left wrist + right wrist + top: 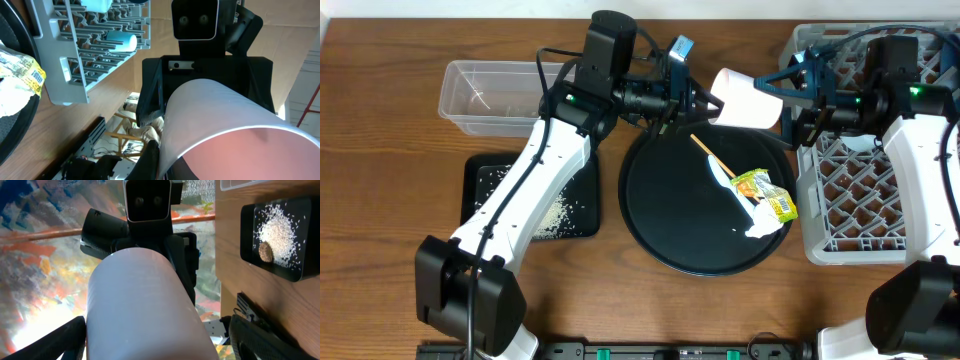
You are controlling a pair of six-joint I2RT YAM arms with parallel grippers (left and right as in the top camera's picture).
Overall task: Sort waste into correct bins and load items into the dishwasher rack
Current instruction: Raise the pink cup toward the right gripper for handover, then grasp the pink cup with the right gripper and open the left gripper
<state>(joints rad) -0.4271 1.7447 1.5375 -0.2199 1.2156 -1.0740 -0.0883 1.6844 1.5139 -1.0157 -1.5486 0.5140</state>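
The small pink cup (748, 98) hangs sideways in the air between both arms, over the far edge of the round black tray. My left gripper (705, 100) is shut on its rim; the pink inside shows in the left wrist view (220, 115), with a finger on the rim (160, 160). My right gripper (788, 100) is open around the cup's base (140, 295), one finger apart from it (157, 335). The yellow-green wrapper (765, 192) and white tissue (760, 222) lie on the round tray. The grey dishwasher rack (880, 200) stands at right, with a light-blue cup (120, 41) in it.
The round black tray (670, 220) also holds a thin wooden stick (710, 152). The clear tub (470, 95) sits at the far left. The shallow black tray (485, 180) in front of it holds rice (555, 215) and a brown lump (265, 251).
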